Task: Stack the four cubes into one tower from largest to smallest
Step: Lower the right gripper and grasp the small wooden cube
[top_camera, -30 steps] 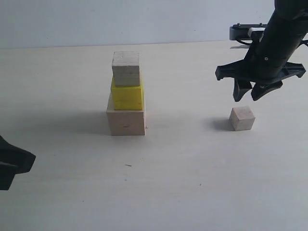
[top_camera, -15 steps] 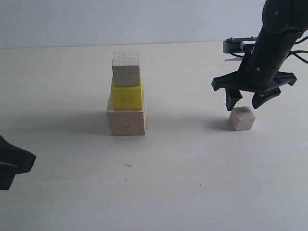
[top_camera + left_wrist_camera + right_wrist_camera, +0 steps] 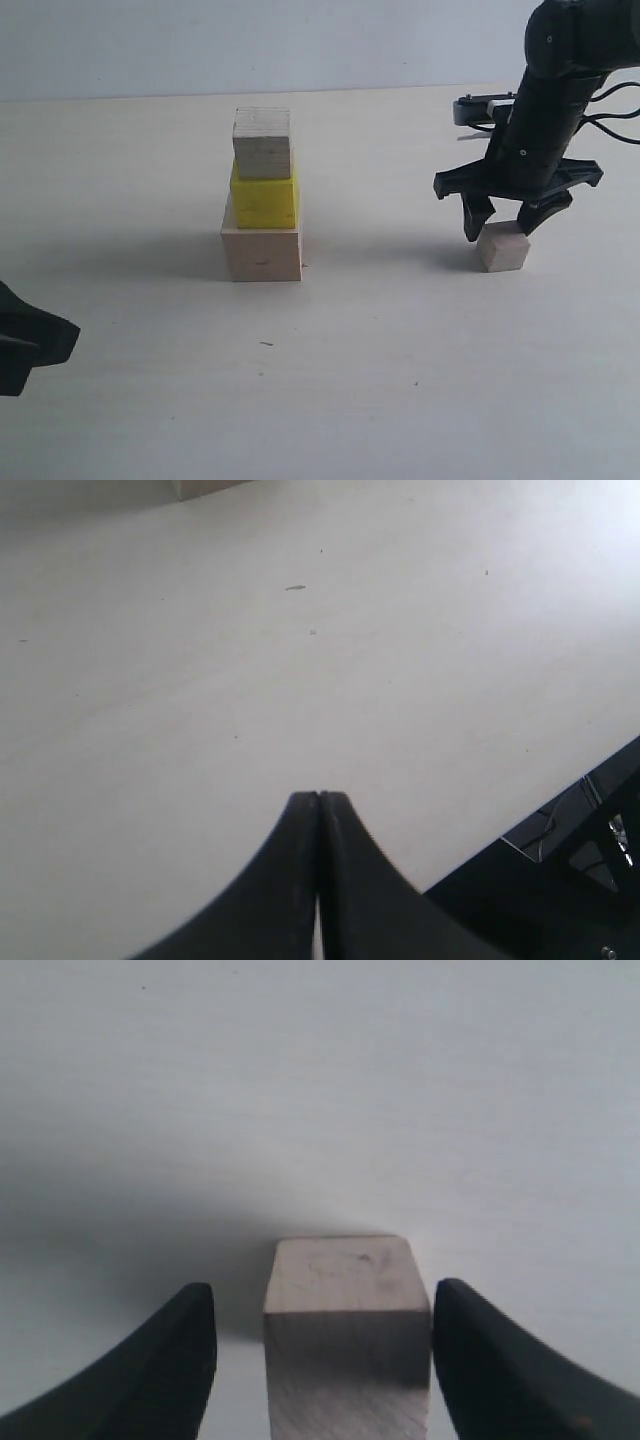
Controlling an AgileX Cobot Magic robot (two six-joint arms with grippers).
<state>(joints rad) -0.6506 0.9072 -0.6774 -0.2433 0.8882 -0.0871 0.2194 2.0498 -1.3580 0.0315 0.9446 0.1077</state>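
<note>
Small pale bare-wood cube (image 3: 345,1310), straddled by the spread right pincer (image 3: 322,1300): closing off-centre could twist or skid it away!

- Ext view: bright, washed-out; soft shadows left of stack (image 3: 265,200) & small cube (image 3: 503,247).
- Rt wrist: fingertips (image 3: 165,1370) blurry, broad dim shadow.
- Lt wrist: pale, low contrast.
</note>
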